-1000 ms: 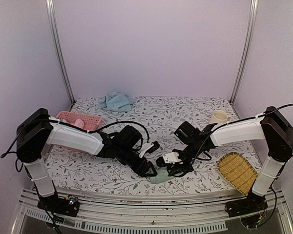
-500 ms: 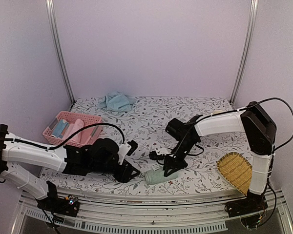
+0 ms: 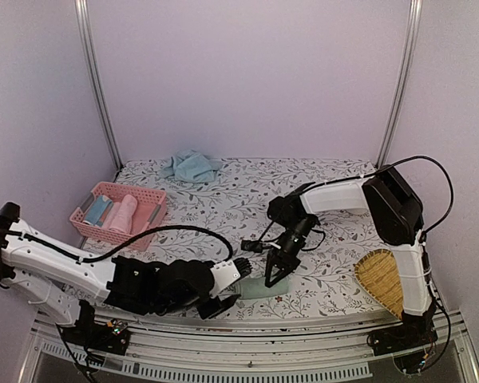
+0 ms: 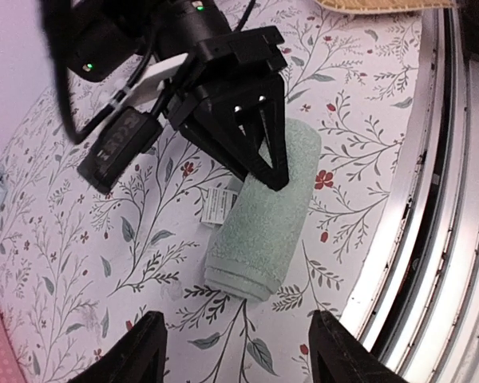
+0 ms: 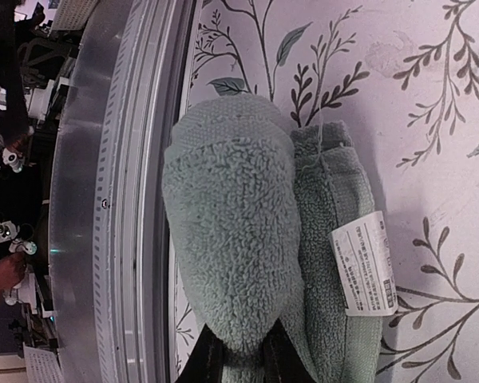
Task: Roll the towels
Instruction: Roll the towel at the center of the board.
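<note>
Rolled mint-green terry towel [image 4: 263, 215] lies by the floral bench's [image 4: 80, 263] near edge. The right tool [image 4: 267, 175] pinches its right end; the left tool [image 4: 239, 327] is apart. Pulling by 1 end could unroll it or drag it off.

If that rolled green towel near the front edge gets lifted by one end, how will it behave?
Likely soft and light: the rolled green towel is fluffy terry, so it should squash and sag. The right tool pinches one end; the loose outer flap with the label may unroll.

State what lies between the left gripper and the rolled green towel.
Only bare floral table: the left wrist view shows nothing between the left gripper and the rolled green towel.
</note>
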`<act>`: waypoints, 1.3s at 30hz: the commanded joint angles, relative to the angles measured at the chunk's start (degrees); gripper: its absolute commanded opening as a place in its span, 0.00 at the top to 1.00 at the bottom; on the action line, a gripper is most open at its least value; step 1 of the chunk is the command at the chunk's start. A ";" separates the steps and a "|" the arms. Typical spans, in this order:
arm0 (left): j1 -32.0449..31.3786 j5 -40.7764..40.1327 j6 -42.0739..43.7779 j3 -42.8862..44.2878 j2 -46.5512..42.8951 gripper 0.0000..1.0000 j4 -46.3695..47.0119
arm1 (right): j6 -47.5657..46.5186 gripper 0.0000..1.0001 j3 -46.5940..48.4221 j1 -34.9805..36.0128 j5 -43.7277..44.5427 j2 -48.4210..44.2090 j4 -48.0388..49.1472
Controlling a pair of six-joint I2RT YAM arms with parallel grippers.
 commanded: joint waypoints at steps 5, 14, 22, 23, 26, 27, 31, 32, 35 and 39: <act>0.22 2.05 11.63 14.32 18.36 0.36 -6.56 | 1.16 0.88 -1.95 0.62 6.26 5.49 -2.99; 3.86 7.40 15.93 21.83 29.35 0.35 -10.10 | 1.46 0.88 -1.43 0.62 6.20 5.77 -2.75; 5.97 8.30 19.31 24.91 33.83 0.35 -9.43 | 1.12 0.87 -1.52 0.62 6.02 6.48 -2.19; 6.11 8.51 19.78 24.95 34.18 0.35 -9.21 | 1.11 0.87 -1.52 0.62 5.94 6.54 -2.15; 6.39 9.22 20.38 25.31 35.29 0.35 -9.26 | 1.19 0.87 -1.43 0.66 5.60 6.51 -2.04; 6.59 9.39 20.43 25.52 35.55 0.35 -9.50 | 1.19 0.87 -1.43 0.60 5.46 6.35 -1.99; 7.10 8.96 20.64 26.22 37.91 0.36 -10.09 | 1.03 0.87 -1.51 0.62 4.43 6.11 -2.12; 7.18 8.57 20.87 26.48 38.44 0.36 -10.27 | 1.02 0.87 -1.59 0.62 4.10 6.11 -2.14; 7.20 6.82 21.31 27.89 40.23 0.38 -11.81 | 0.80 0.87 -1.82 0.62 3.23 6.07 -2.10; 7.29 6.48 21.55 28.76 42.19 0.43 -13.94 | 0.82 0.87 -2.20 0.63 2.95 5.23 -1.66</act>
